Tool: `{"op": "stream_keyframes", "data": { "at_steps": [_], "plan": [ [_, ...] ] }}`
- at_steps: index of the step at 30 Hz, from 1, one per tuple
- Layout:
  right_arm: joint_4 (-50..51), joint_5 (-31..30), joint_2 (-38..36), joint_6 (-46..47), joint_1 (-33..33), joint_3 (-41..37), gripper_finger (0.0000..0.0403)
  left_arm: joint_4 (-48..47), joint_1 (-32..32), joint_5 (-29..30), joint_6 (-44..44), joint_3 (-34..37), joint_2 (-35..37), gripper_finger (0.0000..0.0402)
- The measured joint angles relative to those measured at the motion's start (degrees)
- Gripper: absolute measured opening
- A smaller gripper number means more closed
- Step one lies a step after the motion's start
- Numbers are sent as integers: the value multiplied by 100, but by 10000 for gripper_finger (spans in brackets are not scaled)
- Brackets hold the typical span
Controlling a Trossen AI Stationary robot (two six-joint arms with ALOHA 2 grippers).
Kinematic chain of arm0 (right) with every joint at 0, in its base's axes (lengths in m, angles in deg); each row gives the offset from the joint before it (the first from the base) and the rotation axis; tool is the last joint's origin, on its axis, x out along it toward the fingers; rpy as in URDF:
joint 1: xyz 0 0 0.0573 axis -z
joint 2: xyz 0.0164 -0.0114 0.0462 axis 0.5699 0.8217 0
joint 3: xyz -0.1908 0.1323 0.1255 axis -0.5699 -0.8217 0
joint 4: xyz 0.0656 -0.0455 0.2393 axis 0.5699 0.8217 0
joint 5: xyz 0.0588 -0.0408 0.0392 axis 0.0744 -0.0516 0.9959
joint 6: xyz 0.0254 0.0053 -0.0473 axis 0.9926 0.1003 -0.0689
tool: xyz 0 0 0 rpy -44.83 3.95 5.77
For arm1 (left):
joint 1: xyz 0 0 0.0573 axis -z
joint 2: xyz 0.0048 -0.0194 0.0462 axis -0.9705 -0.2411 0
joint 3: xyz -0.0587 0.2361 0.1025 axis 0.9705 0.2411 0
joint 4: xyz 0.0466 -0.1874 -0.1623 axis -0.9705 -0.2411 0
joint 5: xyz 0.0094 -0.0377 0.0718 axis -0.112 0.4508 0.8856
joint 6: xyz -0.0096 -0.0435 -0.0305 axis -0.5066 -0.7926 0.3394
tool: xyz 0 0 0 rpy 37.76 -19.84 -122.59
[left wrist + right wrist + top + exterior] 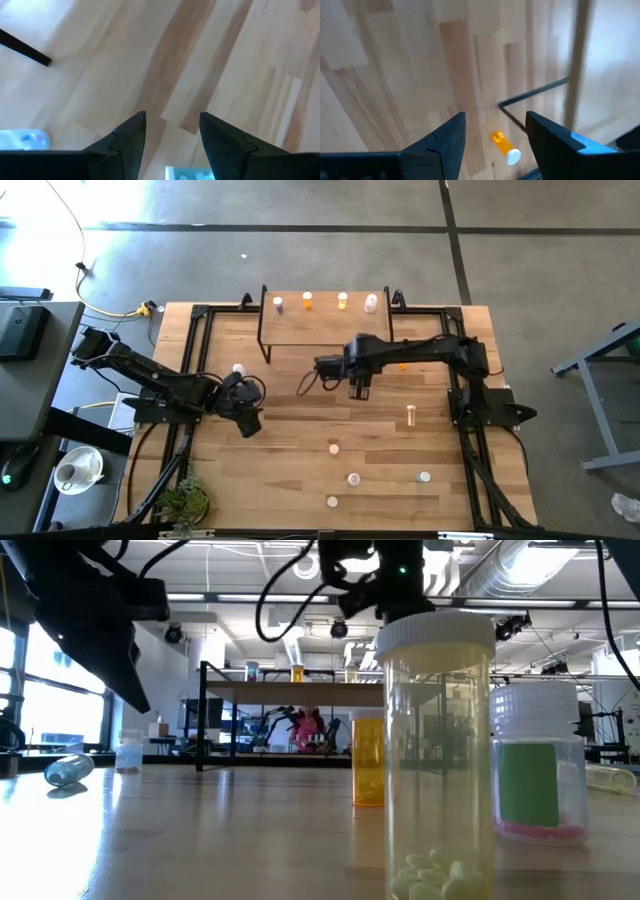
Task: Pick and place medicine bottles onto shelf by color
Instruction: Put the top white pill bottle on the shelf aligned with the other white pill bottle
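Orange bottle (503, 145) lying on the table, below open right pincer (495, 135).

An industrial robotics lab: polished concrete floor (300, 210), exposed silver ceiling ducts (540, 565), strip lighting, tall windows (30, 690), a yellow cable (100, 305) trailing past a wooden table (300, 450) on black framing.

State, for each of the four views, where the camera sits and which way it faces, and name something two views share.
High: above the table, facing straight down; both arms, the shelf and scattered bottles show.
Low: at tabletop height, facing level toward the shelf; arms enter from above, a yellow bottle fills the foreground.
Left wrist: on the left arm, facing down at the tabletop; open left gripper shows.
Right wrist: on the right arm, facing down; open right gripper shows.
Shared: the lying orange bottle appears in right wrist and high.
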Motion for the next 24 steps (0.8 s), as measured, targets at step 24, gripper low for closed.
{"op": "stream_keyframes", "data": {
  "at_steps": [24],
  "plan": [
    [-3109,-76,-3145,2147,-109,-4417,197,-1870,986,1465,-2835,0,533,174]
  ]
}}
